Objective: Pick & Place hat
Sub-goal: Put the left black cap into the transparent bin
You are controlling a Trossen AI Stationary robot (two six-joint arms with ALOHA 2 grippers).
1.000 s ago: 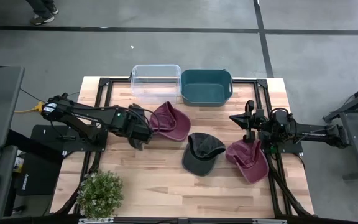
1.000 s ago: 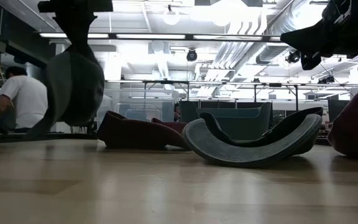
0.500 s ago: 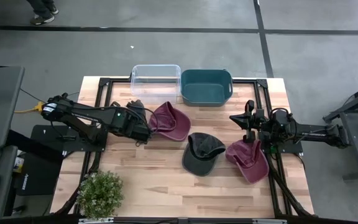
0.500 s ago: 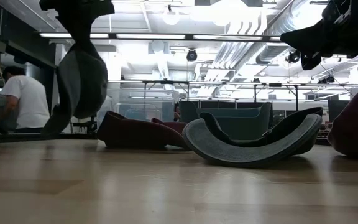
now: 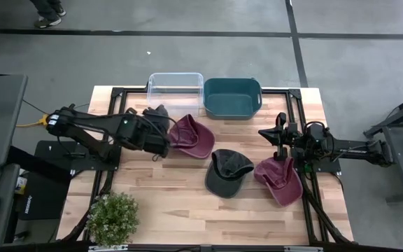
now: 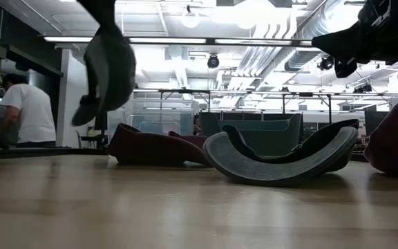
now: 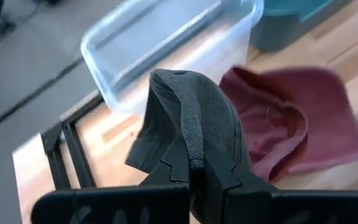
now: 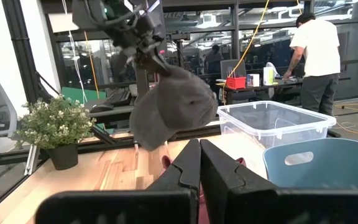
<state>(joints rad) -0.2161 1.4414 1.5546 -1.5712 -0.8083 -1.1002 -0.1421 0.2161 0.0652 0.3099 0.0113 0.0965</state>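
Note:
My left gripper (image 7: 194,177) is shut on a dark grey hat (image 7: 191,115) and carries it in the air beside the clear bin (image 5: 175,91). The hat also shows in the high view (image 5: 156,115), the low view (image 6: 109,66) and the right wrist view (image 8: 173,109). A maroon hat (image 5: 191,136), a dark hat (image 5: 227,171) and a second maroon hat (image 5: 280,178) lie upside down on the table. My right gripper (image 8: 199,165) is shut and hovers above the table's right part (image 5: 263,131), on the far side of the second maroon hat. My left gripper pinches a fold of the grey hat's cloth (image 7: 194,155) between its two fingers, several layers together. The fingers come from above, slanting down (image 8: 146,53). The hat hangs below them, lifted clear of the table, its brim (image 6: 85,114) lowest.
The teal bin (image 5: 232,96) stands right of the clear bin at the far edge. A potted plant (image 5: 112,217) sits at the near left corner. A person (image 6: 26,114) stands in the room behind. Bare wood lies along the near edge (image 5: 208,217).
My left gripper has risen and moved toward the far edge, nearer the clear bin, staying shut on the grey hat. The hat has gone up with it and now hangs higher above the table. The other hats have kept still.

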